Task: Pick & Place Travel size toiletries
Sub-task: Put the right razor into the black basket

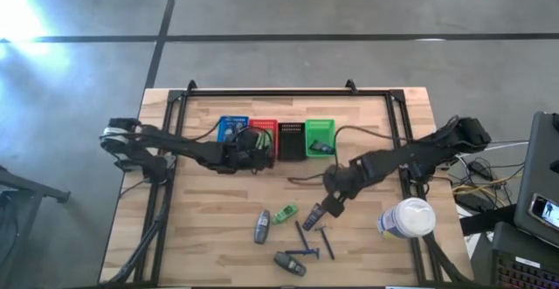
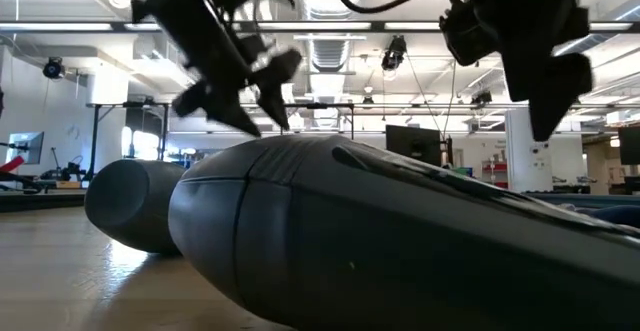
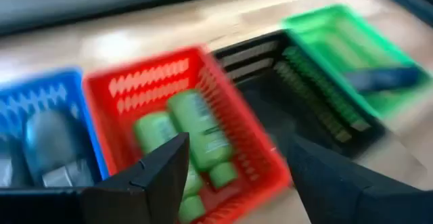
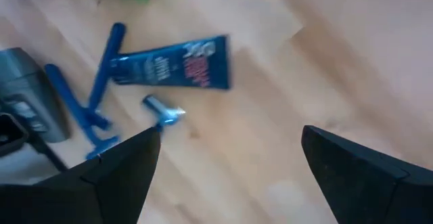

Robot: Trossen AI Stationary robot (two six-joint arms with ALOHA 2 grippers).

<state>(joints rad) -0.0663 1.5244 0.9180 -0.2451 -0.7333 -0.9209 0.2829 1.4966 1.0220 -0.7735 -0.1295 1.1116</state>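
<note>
Wood table (image 1: 210, 237); blue tube (image 4: 177, 64) lying flat, white lettering

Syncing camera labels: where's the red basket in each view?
High view: red basket, second from left in the basket row.
Low view: not in it.
Left wrist view: ahead of the left pincer, holding green tubes.
Right wrist view: not in it.
Shared landmark: green basket.

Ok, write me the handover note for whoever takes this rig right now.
Left hand: open, empty, over the red basket.
Right hand: open, empty, above the dark tube at mid-table.
Done: green tubes in the red basket, grey bottles in the blue basket, a blue item in the green basket.
Left: two grey bottles, a green tube, the dark tube and razors loose on the table.
</note>
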